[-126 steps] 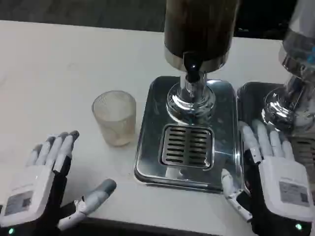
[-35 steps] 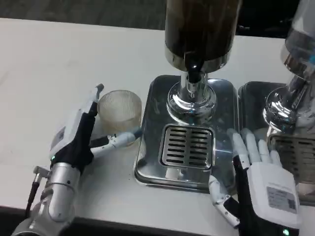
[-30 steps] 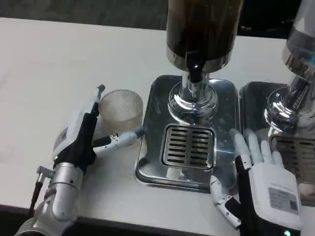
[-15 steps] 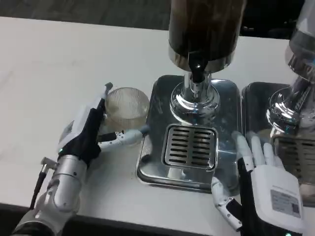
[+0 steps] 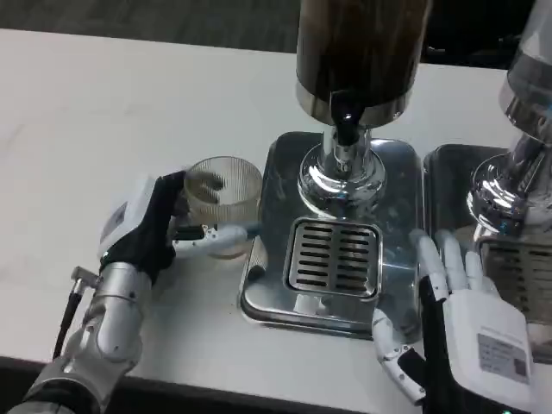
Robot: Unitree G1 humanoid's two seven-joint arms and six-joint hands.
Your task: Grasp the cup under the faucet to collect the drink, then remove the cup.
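A clear ribbed cup (image 5: 226, 194) stands on the white table just left of the steel drip tray (image 5: 276, 285). My left hand (image 5: 159, 224) wraps around it, fingers behind it and thumb across its front. The dark drink dispenser (image 5: 360, 52) rises over the tray, its black faucet (image 5: 345, 121) above the slotted grate (image 5: 334, 256). My right hand (image 5: 470, 319) hovers open at the tray's right edge, holding nothing.
A second dispenser (image 5: 526, 121) with its own steel tray (image 5: 448, 172) stands at the right. Bare white table (image 5: 86, 112) stretches to the left and back of the cup.
My left hand has come from the table's front to the cup and closed its fingers around it. The cup has shifted slightly toward the tray. The right hand stays put.
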